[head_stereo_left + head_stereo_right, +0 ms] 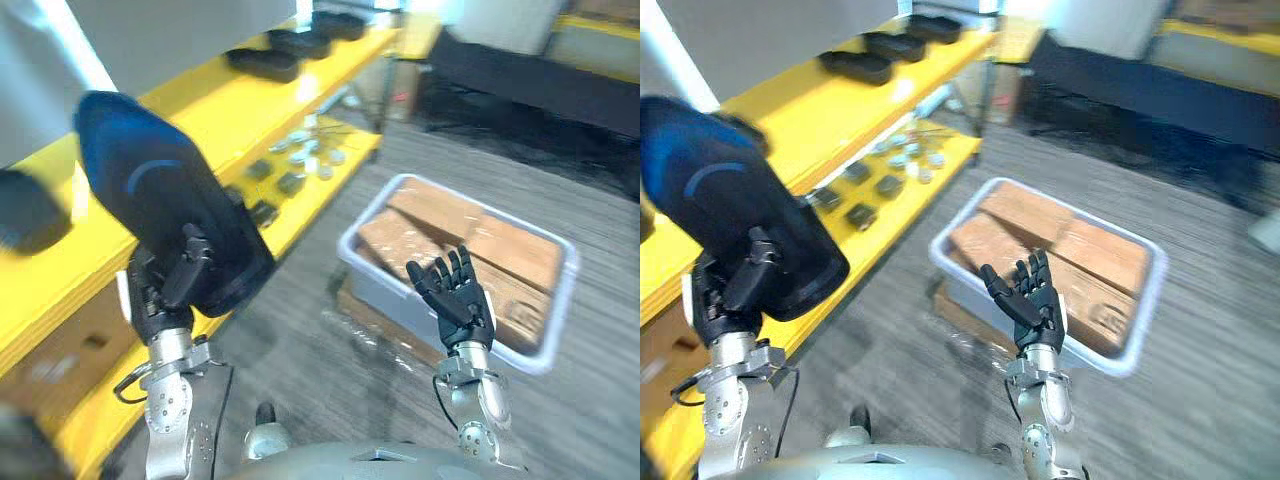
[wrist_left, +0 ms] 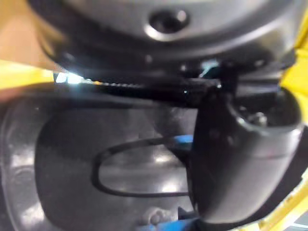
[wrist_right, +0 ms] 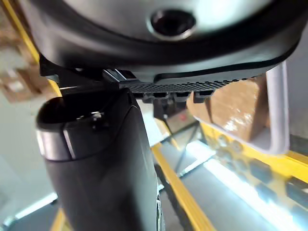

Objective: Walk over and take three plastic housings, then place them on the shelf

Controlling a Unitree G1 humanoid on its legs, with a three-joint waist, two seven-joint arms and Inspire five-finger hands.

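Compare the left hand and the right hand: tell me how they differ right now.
The left hand is curled round a dark housing; the right hand holds nothing. The left hand's fingers are bent, while the right hand's are straight and spread. The left hand is up beside the yellow shelf; the right hand shows in front of the grey bin. Both hands are dark and raised, fingers upward.

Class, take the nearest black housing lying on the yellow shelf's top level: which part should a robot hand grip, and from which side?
Probably the long edge nearest the open front of the yellow shelf, reaching in from that side. The black housing lies flat like a shallow tray, so its raised rim offers a pinch; the right robot hand is open.
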